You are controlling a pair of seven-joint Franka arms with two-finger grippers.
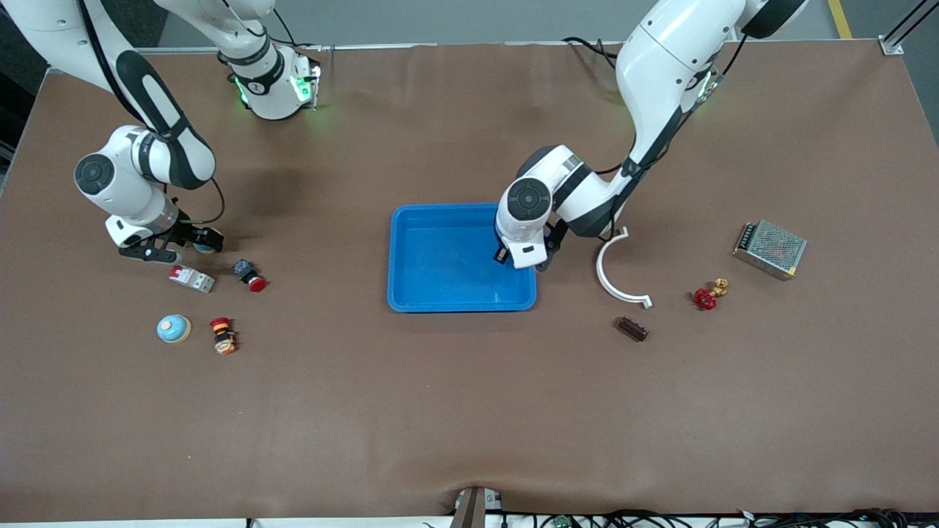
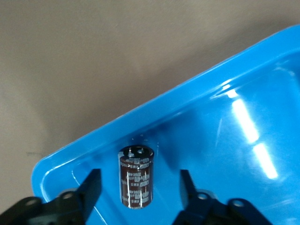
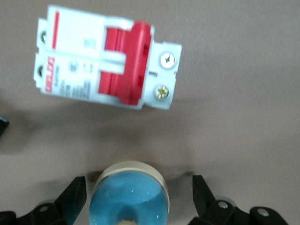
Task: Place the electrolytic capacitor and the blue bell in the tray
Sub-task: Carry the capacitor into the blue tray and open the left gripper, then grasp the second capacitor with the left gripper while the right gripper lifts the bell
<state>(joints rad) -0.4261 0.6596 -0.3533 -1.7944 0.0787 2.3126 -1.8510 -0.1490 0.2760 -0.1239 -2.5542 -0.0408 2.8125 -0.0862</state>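
Left gripper (image 2: 139,180), jaws apart beside the brown cylindrical capacitor (image 2: 136,176) lying on its side in the bright-blue plastic tray (image 2: 187,101). Right gripper (image 3: 139,187), jaws apart around the glossy blue dome bell (image 3: 129,199): probably slippery, so grip its rim.

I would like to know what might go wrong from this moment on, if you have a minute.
1. The electrolytic capacitor seems to lie on its side in the tray, close to its wall, between the open fingers of the left tool; a sideways withdrawal could roll it.
2. The blue bell between the open fingers of the right tool is a smooth dome and may slip when squeezed.
3. The circuit breaker lies near the bell and could get nudged.
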